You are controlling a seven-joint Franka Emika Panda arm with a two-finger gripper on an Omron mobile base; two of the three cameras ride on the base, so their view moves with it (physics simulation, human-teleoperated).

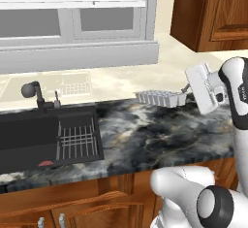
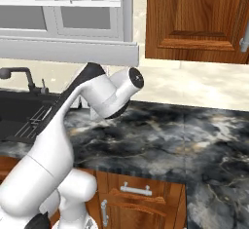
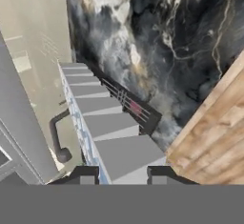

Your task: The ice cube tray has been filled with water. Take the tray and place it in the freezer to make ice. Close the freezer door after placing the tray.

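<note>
My gripper is shut on the right end of the ice cube tray, a long white-grey tray that sticks out level to the left over the back of the dark marble counter. In the hand view the tray runs away from between the two fingertips, showing its grey cell undersides and a thin pale-blue edge on the left; the gripper clamps its near end. The water's surface is hidden. The freezer and its door are out of view.
A black sink with a wire dish rack and a dark faucet lies left of the tray. Brown wooden cupboards hang above the counter's right part. A window with blinds spans the back wall.
</note>
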